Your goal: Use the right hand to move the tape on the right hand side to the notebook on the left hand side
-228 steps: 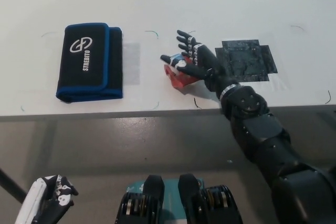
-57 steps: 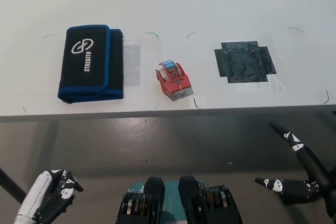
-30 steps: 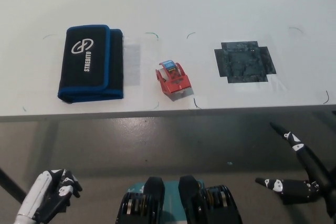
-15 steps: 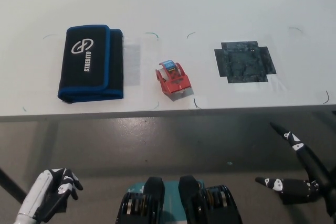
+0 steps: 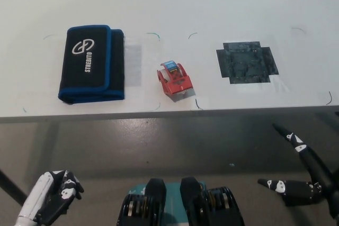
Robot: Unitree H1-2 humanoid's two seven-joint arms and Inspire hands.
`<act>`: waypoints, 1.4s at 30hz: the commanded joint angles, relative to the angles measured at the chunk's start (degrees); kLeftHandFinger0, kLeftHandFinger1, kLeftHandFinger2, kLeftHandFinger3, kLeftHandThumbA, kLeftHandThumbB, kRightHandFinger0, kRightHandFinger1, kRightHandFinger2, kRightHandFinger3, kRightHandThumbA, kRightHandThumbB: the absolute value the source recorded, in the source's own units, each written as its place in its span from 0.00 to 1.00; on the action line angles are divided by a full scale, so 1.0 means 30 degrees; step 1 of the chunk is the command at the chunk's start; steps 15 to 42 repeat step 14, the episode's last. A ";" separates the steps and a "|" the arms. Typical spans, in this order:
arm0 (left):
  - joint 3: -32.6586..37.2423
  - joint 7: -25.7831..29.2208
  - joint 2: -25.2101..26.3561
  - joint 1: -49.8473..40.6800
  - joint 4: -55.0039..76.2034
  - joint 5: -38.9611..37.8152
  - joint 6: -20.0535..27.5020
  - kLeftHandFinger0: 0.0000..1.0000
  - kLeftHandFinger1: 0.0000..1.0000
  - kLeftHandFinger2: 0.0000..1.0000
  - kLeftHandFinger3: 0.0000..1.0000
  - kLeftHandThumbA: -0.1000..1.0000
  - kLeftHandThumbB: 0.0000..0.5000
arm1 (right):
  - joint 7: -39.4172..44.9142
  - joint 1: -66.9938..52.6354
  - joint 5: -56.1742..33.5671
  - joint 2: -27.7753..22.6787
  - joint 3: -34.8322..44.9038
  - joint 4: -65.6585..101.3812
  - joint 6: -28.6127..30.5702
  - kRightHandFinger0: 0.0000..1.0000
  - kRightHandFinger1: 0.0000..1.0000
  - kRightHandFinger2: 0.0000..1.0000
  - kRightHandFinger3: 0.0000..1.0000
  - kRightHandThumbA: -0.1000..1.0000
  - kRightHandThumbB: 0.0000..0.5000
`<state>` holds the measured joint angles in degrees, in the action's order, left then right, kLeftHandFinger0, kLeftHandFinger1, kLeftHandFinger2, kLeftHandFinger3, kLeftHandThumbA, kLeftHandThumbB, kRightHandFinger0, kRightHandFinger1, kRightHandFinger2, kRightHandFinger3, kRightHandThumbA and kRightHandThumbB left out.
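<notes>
A: Where is the tape (image 5: 175,80) at this point?

B: The red dispenser sits on the white desk (image 5: 212,3), near its front edge, between the black-and-blue notebook (image 5: 91,63) on the left and a dark taped patch (image 5: 247,62) on the right. It is well apart from the notebook, touching nothing else.

A: And the robot hands?

B: The right robot hand (image 5: 296,175) hangs below the desk edge, fingers spread, holding nothing. The left robot hand (image 5: 53,198) rests low, curled and empty.

A: So the move?

B: Not finished, I judge; the tape is short of the notebook
</notes>
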<state>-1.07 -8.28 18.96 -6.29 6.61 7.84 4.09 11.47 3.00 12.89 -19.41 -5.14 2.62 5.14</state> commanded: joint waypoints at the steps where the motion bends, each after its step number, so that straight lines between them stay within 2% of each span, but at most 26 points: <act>1: -0.0035 0.0026 0.0124 0.0016 0.0294 -0.0058 0.0674 0.19 0.18 0.31 1.00 0.59 0.00 | 0.0073 0.0278 -0.0170 -0.0395 0.0204 0.0357 0.0314 1.00 1.00 1.00 1.00 1.00 0.20; 8: -0.0020 -0.0020 0.0147 0.0001 0.0317 -0.0081 0.0590 0.21 0.20 0.34 1.00 0.61 0.00 | 0.0032 0.0278 -0.0107 -0.0374 0.0199 0.0380 0.0304 1.00 1.00 1.00 1.00 1.00 0.18; 42: -0.0017 -0.0018 0.0130 0.0003 0.0369 -0.0046 0.0390 0.20 0.20 0.32 1.00 0.63 0.00 | 0.0096 0.0250 0.0079 -0.0455 0.0140 0.0577 0.0111 1.00 1.00 1.00 1.00 1.00 0.19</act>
